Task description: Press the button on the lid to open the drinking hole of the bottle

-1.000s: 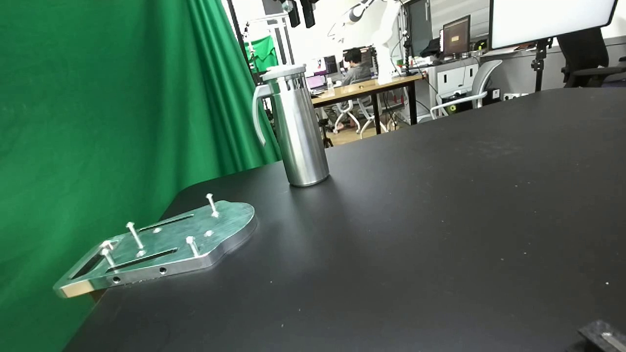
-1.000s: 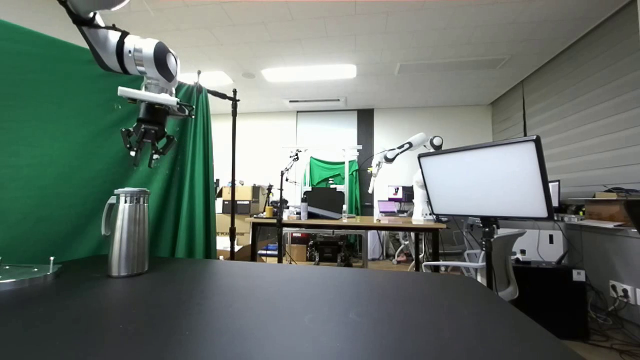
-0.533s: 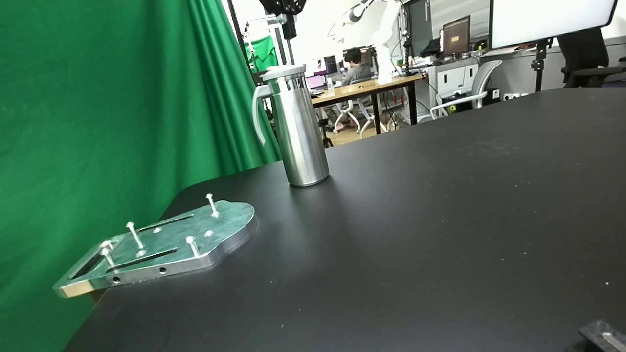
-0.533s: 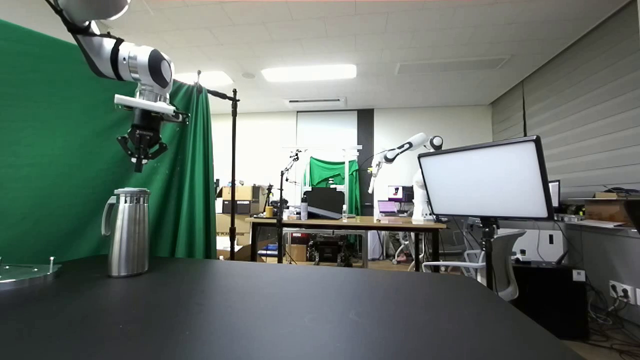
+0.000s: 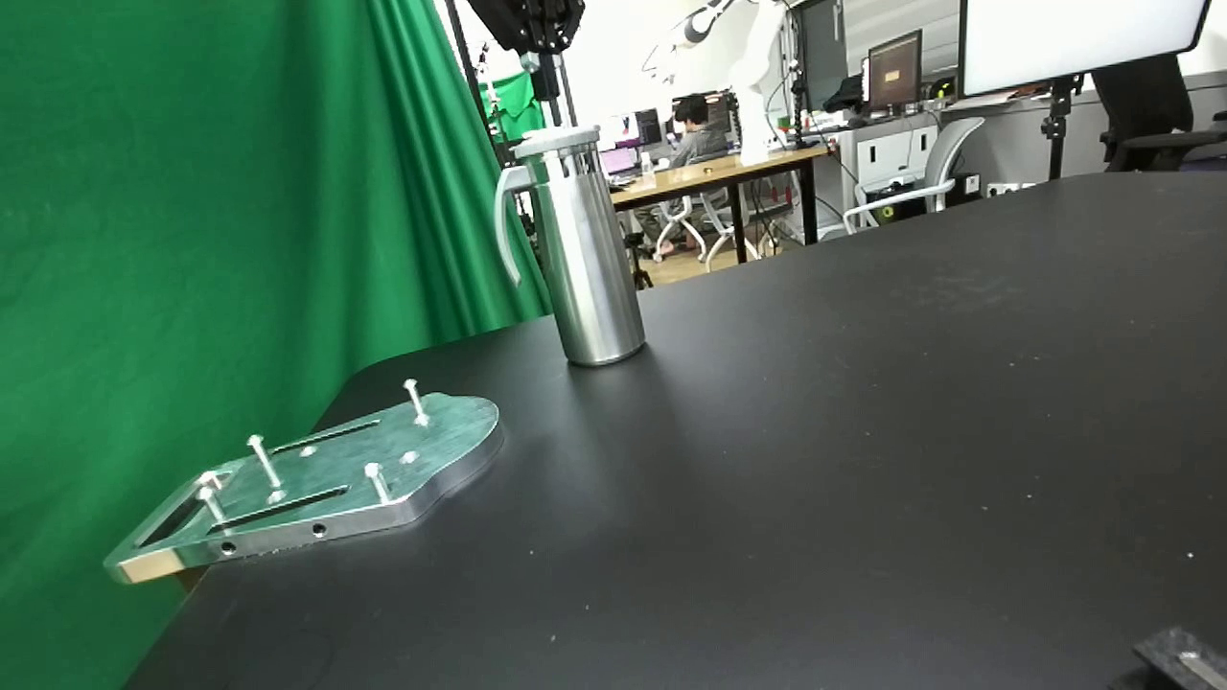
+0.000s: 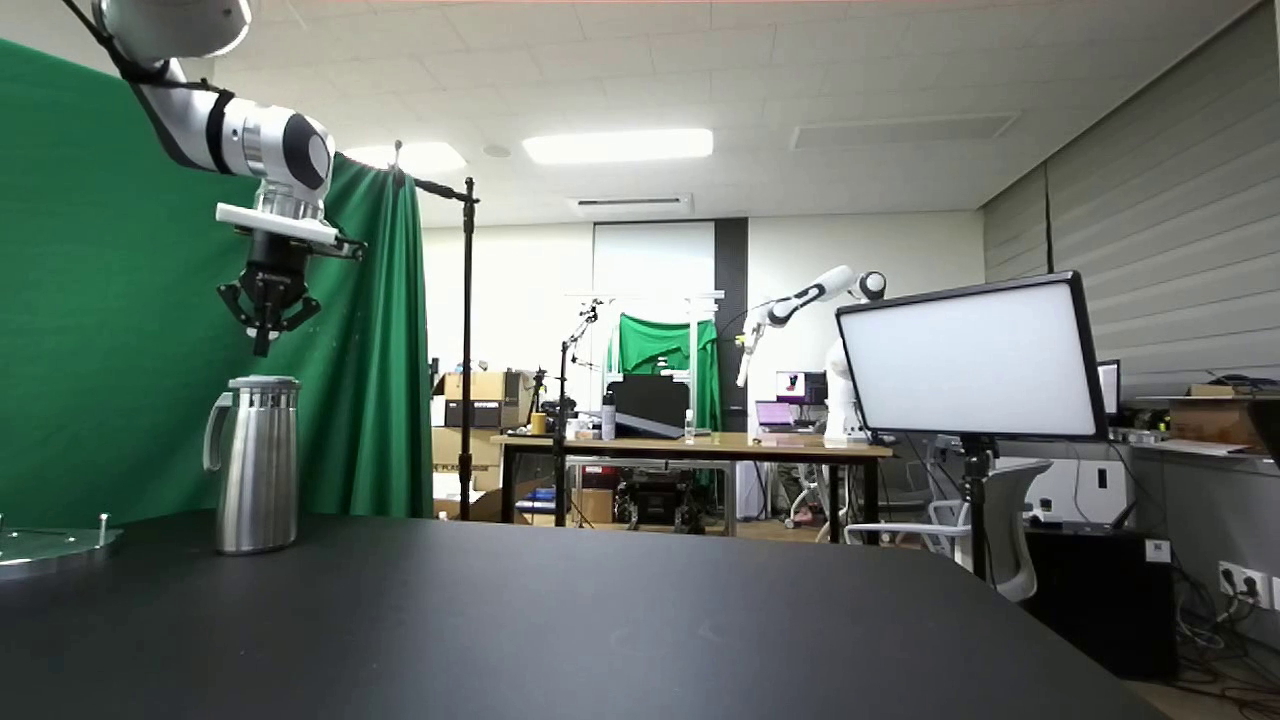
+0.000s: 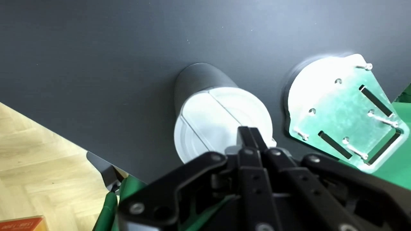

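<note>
Left side, exterior view — got hand (image 6: 261, 347) pinched together just above grey lid (image 6: 264, 382) of upright steel bottle (image 6: 258, 480). Plus pegged green plate (image 6: 50, 565) on worktop (image 6: 600, 620), lower left.

On the table (image 5: 815, 460) I see a plate (image 5: 335, 465) with pegs (image 5: 266, 463), one end past the edge, near a curtain (image 5: 220, 192). In an exterior view I find a desk (image 6: 720, 444), a chair (image 6: 1010, 540) and a panel (image 6: 970, 360).

Below the black gripper (image 6: 262, 346), the lid (image 7: 210, 118) is pale grey, the bottle (image 6: 258, 480) silver, the surface (image 5: 815, 460) sparsely speckled black; the curtain (image 6: 150, 350) behind the gripper is green.
</note>
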### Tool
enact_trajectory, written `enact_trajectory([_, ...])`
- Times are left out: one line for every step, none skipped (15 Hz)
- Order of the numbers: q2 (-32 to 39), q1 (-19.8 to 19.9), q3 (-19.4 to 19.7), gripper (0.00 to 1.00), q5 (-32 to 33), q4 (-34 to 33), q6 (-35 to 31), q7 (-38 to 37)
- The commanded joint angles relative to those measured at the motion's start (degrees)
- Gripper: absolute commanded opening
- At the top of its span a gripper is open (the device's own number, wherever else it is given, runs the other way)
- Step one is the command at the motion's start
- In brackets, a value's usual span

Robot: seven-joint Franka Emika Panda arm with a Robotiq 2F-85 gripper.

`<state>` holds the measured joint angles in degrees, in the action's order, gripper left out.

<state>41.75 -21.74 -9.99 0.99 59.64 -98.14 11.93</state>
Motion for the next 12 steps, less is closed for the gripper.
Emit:
enact_trajectory([2.70,-0.49,-0.01,0.00,0.18,-3.60,0.82,0.48])
enact_trajectory([3.14,-0.56,0.01,0.00,0.15,-3.80,0.72,0.51])
enact_trajectory([3.59,-0.57,-0.06,0.00,0.06,-3.91,0.39,0.79])
enact_trajectory([4.04,-0.61,-0.07,0.00,0.04,-3.99,-0.08,0.94])
enact_trajectory([4.46,-0.63,-0.11,0.00,0.01,-4.07,-0.55,1.14])
enact_trajectory([4.90,-0.73,-0.07,0.00,0.11,-4.20,-1.06,1.22])
enact_trajectory([5.35,-0.89,0.03,0.00,0.29,-4.35,-1.43,1.25])
enact_trajectory([5.45,-0.94,0.00,0.00,0.23,-4.75,-1.20,1.38])
enact_trajectory([5.72,-1.01,0.05,0.00,0.29,-4.99,-1.17,1.47])
enact_trajectory([5.88,-1.05,0.06,0.00,0.27,-5.25,-1.08,1.61])
enact_trajectory([6.01,-1.09,0.07,0.00,0.27,-5.52,-0.89,1.69])
enact_trajectory([6.18,-1.12,0.06,0.00,0.23,-5.97,-0.30,1.81])
